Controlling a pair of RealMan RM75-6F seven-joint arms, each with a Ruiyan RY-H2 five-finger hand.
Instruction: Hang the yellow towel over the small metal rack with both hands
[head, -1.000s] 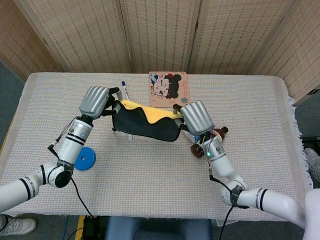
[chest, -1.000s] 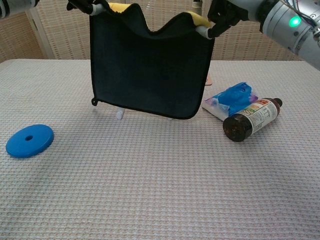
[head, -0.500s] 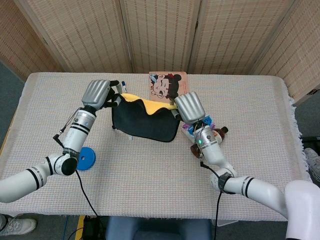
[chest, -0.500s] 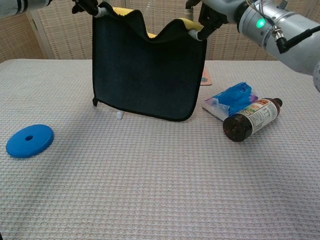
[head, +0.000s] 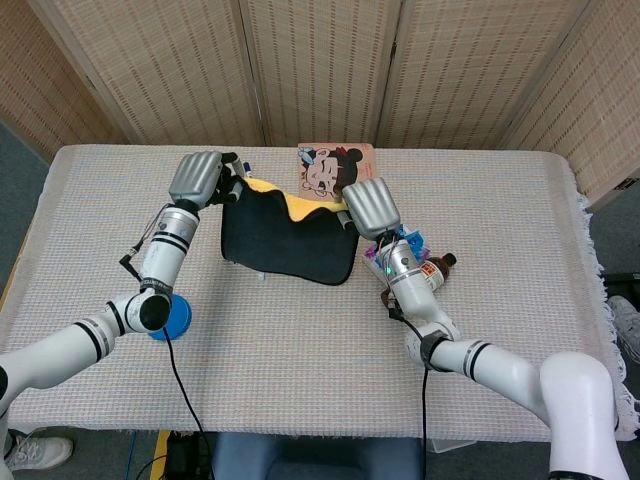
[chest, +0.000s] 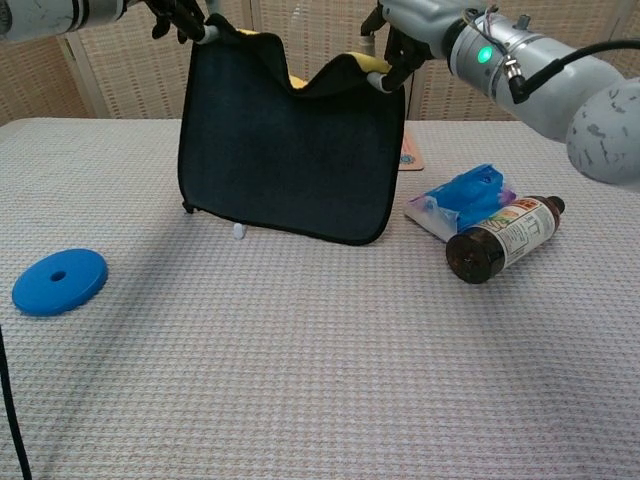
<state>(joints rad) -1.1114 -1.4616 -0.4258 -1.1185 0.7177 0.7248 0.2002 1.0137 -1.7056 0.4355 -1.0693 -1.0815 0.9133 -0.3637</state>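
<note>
The towel (chest: 285, 150) hangs spread out above the table, its black side toward the chest camera and its yellow side (head: 300, 205) showing along the top edge. My left hand (head: 200, 178) pinches its upper left corner, and my right hand (head: 368, 207) pinches its upper right corner. In the chest view both hands sit at the top of the frame, the left hand (chest: 180, 12) and the right hand (chest: 400, 30). The towel sags between them. The rack is almost wholly hidden behind the towel; only a small white foot (chest: 238, 232) shows under its lower edge.
A blue disc (chest: 60, 281) lies at the near left. A brown bottle (chest: 503, 238) and a blue packet (chest: 460, 200) lie to the right of the towel. A picture book (head: 335, 172) and a pen (head: 247, 170) lie toward the back. A woven screen stands behind the table.
Both hands have carried the towel toward the back of the table. The right hand has drawn closer to the left, so the towel hangs narrower.
</note>
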